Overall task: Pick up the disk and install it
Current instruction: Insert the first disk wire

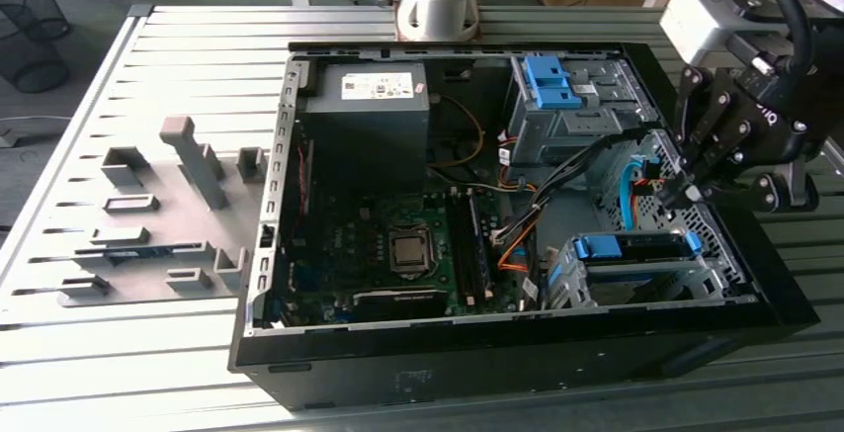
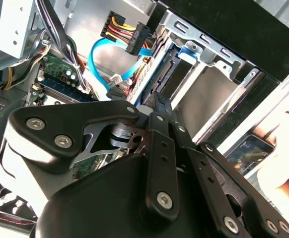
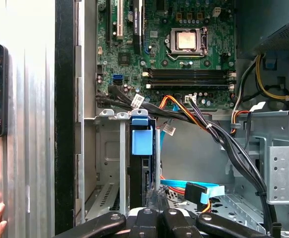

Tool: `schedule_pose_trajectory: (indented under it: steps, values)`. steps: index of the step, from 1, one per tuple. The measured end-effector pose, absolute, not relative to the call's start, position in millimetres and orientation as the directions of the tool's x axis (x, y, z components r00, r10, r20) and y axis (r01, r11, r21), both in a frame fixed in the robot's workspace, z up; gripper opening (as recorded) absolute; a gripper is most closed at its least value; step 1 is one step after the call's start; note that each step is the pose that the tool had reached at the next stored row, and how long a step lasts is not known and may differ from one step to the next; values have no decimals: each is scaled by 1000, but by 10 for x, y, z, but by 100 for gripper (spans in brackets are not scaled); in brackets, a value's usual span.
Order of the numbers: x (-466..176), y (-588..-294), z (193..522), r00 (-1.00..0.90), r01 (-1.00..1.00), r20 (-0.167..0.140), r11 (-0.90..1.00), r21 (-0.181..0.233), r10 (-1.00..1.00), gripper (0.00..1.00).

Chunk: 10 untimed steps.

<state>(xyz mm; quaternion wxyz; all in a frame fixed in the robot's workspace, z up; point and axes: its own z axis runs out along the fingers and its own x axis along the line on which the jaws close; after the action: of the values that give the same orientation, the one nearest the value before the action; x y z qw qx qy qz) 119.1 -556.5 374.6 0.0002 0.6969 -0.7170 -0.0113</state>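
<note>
— First wrist view: what is it showing of the disk (image 3: 140, 141)?

— The disk is standing on edge inside the drive cage (image 3: 102, 163). Its blue carrier tab is pointing toward the motherboard (image 3: 184, 54). Its long axis is running straight away from the gripper (image 3: 157, 215), so the thin edge is facing the camera.

— And which way is it lying from the pincer?

— Directly ahead, on the pincer's own line. In the exterior view the gripper (image 1: 675, 193) is hanging over the side of the computer case (image 1: 528, 363) at the exterior view's right. The disk (image 1: 633, 246) is sitting just below it, in the cage (image 1: 659, 279) at the case's near corner.

— Is the pincer holding it?

— No. In the second wrist view the gripper (image 2: 159, 104) is above the cage, clear of its mouth, but its own dark linkage is hiding the tip. So I am not saying whether it is open or closed.

— So what is the move turning on?

— As I am judging it, on alignment. The disk's long axis and the cage slot are lying parallel, so any travel is having to follow that one line.
</note>
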Motion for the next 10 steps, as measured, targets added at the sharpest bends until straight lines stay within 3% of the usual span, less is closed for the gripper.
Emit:
schedule_pose_trajectory:
  steps: [10]
  values:
    - [1279, -5383, 3661, -29, -999, -16, 28, 24, -999, 11]
